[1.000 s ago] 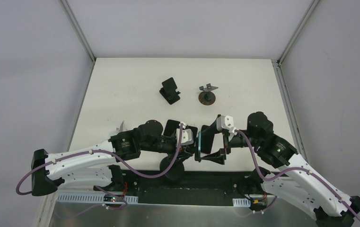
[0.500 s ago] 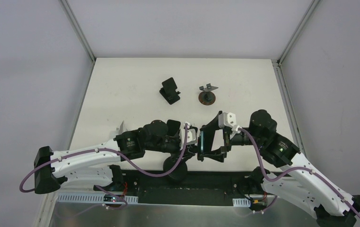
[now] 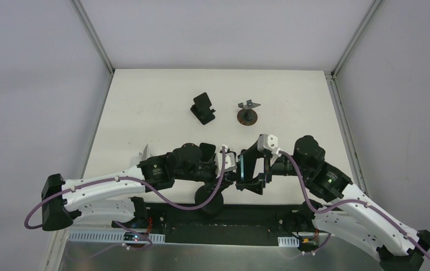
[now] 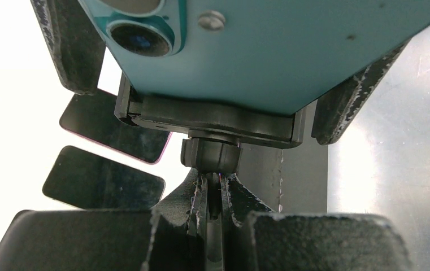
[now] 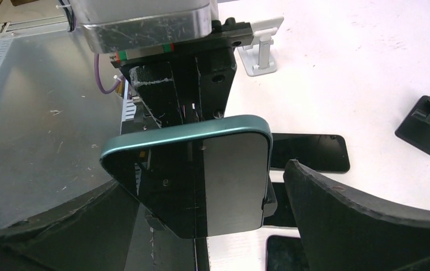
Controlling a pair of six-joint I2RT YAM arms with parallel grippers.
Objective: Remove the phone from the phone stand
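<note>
A teal phone [image 3: 239, 169] sits clamped in a black phone stand [image 4: 212, 116] held in the air near the table's front edge. My left gripper [image 4: 215, 197] is shut on the stand's stem below the clamp; it also shows in the top view [image 3: 224, 166]. My right gripper [image 5: 201, 226] is open, with its fingers [image 5: 359, 220] on either side of the phone's dark screen [image 5: 201, 175]. There is a gap on the right side. In the left wrist view the phone's back [image 4: 269, 51] fills the top, between the right gripper's fingers [image 4: 68, 45].
Three dark phones [image 4: 116, 132] [image 4: 99, 178] lie flat on the white table under the grippers. A black stand [image 3: 203, 108] and a small round-based stand [image 3: 248, 113] are at the back middle. A white stand [image 3: 146, 151] is at the left. A metal shelf [image 5: 37, 101] lies in front.
My right gripper has barely moved, and its fingers still flank the phone. My left gripper has shifted a little to the right with the stand.
</note>
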